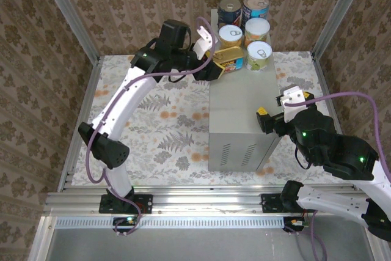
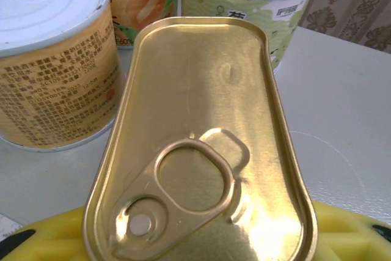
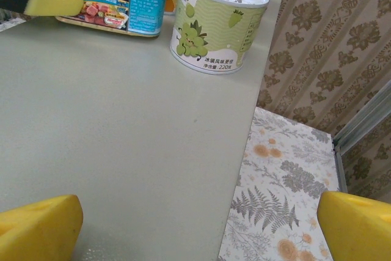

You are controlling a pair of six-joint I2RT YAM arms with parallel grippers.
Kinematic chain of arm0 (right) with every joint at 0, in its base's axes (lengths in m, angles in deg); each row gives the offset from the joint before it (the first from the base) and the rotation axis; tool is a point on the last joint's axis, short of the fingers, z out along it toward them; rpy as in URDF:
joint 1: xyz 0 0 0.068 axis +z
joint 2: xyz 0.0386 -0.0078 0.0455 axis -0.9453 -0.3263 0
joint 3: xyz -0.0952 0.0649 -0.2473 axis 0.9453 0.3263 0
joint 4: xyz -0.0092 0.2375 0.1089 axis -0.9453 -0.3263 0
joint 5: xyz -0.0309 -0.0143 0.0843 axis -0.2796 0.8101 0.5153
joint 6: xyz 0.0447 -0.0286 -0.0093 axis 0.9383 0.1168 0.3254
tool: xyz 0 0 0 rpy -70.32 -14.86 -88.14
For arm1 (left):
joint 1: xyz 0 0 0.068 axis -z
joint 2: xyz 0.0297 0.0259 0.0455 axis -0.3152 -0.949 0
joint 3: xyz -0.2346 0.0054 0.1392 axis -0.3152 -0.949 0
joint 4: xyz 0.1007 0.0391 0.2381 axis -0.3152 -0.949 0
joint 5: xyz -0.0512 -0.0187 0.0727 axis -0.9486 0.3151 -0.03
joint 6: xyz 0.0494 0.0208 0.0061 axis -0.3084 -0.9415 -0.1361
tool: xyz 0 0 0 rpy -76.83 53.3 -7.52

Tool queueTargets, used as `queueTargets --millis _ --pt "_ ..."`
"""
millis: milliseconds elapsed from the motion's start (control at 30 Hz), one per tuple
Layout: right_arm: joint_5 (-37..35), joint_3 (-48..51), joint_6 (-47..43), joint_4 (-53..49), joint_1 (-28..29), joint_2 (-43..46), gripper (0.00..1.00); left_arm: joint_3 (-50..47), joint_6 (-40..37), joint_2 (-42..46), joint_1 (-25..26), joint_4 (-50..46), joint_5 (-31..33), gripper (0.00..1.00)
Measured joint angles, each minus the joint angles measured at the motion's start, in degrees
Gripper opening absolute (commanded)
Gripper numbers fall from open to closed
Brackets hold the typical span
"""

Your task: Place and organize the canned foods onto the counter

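Jaws of left gripper (image 1: 218, 62) pinch flat rectangular gold tin (image 1: 232, 59) on grey metal counter (image 1: 241, 111), nine o'clock from green-labelled can (image 1: 259, 55). Right gripper (image 3: 198, 227) jaws spread.

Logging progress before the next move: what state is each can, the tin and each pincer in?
Gold tin: lid up, sealed, on the counter.
Green can: upright, sealed.
Orange cans: upright, sealed.
Blue cans: upright, lids on.
Left pincer: shut on the gold tin.
Right pincer: open, empty.
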Motion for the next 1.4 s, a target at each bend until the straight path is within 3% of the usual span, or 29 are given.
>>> queueTargets --millis 567,1400 --pt "0.02 0.0 -0.33 0.07 -0.59 -0.04 1.0 0.55 -0.87 -1.11 -1.7 0.07 1.73 0.75" --pt "0.02 0.02 -0.28 0.07 -0.59 -0.04 1.0 2.1 -0.79 -3.17 -3.28 1.62 1.86 0.76"
